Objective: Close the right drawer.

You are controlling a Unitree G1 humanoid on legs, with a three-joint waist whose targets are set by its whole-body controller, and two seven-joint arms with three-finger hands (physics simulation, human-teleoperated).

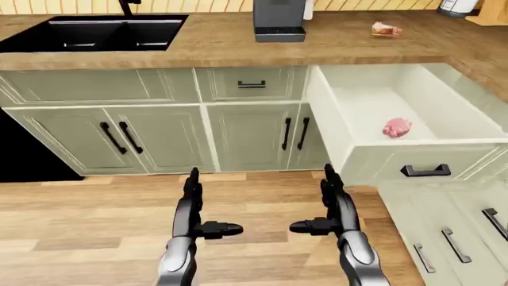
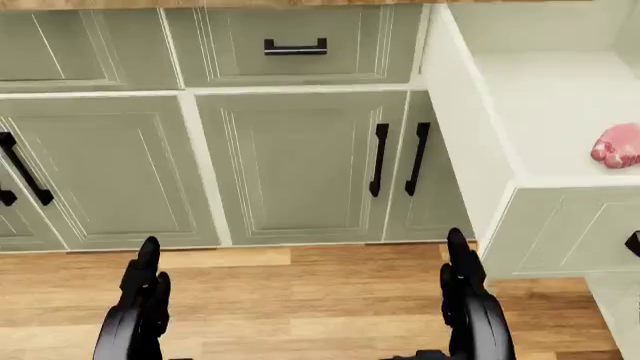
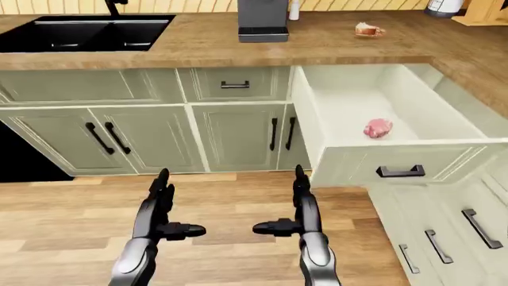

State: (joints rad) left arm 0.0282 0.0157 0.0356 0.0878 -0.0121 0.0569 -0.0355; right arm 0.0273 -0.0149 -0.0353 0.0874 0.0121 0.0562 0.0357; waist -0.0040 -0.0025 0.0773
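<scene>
The right drawer [image 1: 413, 162] stands pulled far out of the pale green cabinets, under the wooden counter's corner. Its front panel carries a black handle [image 1: 426, 171]. A pink piece of meat [image 1: 397, 127] lies on the drawer's white floor. My left hand [image 1: 193, 199] and right hand [image 1: 332, 196] hang low over the wooden floor, fingers straight and thumbs turned inward, both open and holding nothing. The right hand is left of and below the drawer's front corner, apart from it.
A black sink [image 1: 99, 31] is set in the counter at top left. A dark coffee machine [image 1: 279, 19] and another piece of meat [image 1: 386, 29] stand on the counter. A shut small drawer [image 1: 251, 84] and cabinet doors [image 1: 254, 136] lie left of the open drawer.
</scene>
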